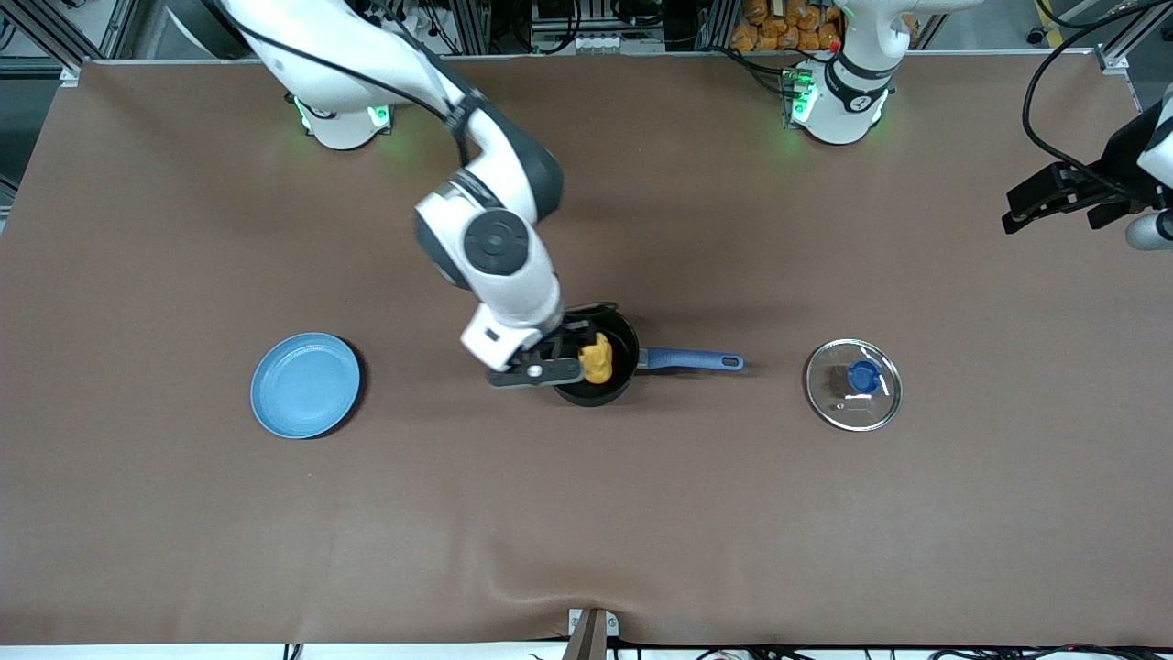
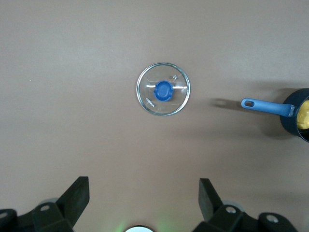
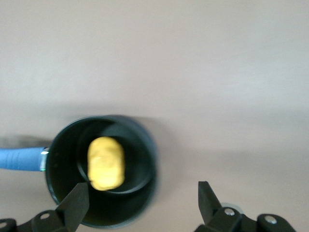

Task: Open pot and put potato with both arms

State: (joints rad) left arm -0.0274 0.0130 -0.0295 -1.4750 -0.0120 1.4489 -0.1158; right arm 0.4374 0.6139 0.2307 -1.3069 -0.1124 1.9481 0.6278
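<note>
The black pot [image 1: 616,385] with its blue handle [image 1: 689,359] stands open mid-table. The yellow potato [image 1: 597,359] lies inside it, also seen in the right wrist view [image 3: 106,163] within the pot [image 3: 63,193]. My right gripper [image 1: 541,371] hovers over the pot's rim on the plate side, open and empty [image 3: 140,200]. The glass lid [image 1: 853,384] with its blue knob lies flat on the table toward the left arm's end. My left gripper [image 1: 1017,211] is open and empty [image 2: 144,193], held high over the table's end, looking down on the lid [image 2: 163,89].
A light-blue plate [image 1: 305,385] lies on the brown table toward the right arm's end. The pot's handle [image 2: 265,106] points toward the lid.
</note>
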